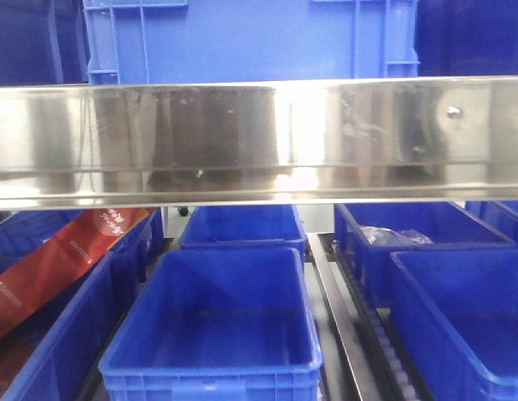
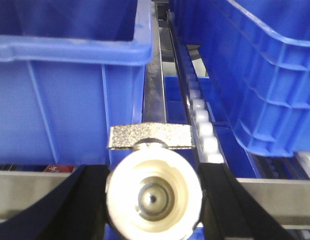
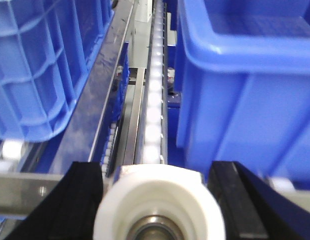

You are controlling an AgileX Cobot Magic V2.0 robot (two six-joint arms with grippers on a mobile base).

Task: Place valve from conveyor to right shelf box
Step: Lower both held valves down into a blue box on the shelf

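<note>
In the left wrist view a white valve (image 2: 145,172) with a rough metal handle (image 2: 151,136) faces the camera end-on, and my left gripper (image 2: 154,197) is shut on it, a black finger (image 2: 87,200) pressing each side. The right wrist view shows a second white valve (image 3: 160,192) between black fingers (image 3: 232,195), with my right gripper (image 3: 157,200) shut on it. Both are held in front of the shelf's roller rails between blue boxes. A blue shelf box (image 3: 245,75) stands just right of the right gripper. The conveyor is out of view. Neither gripper appears in the front view.
A shiny steel shelf beam (image 1: 259,138) crosses the front view. Below it stand blue boxes at the centre (image 1: 217,326), at the right (image 1: 459,326) and behind (image 1: 242,225); one (image 1: 418,234) holds a clear bag. A red package (image 1: 50,267) leans at left. White roller rails (image 3: 154,100) run between boxes.
</note>
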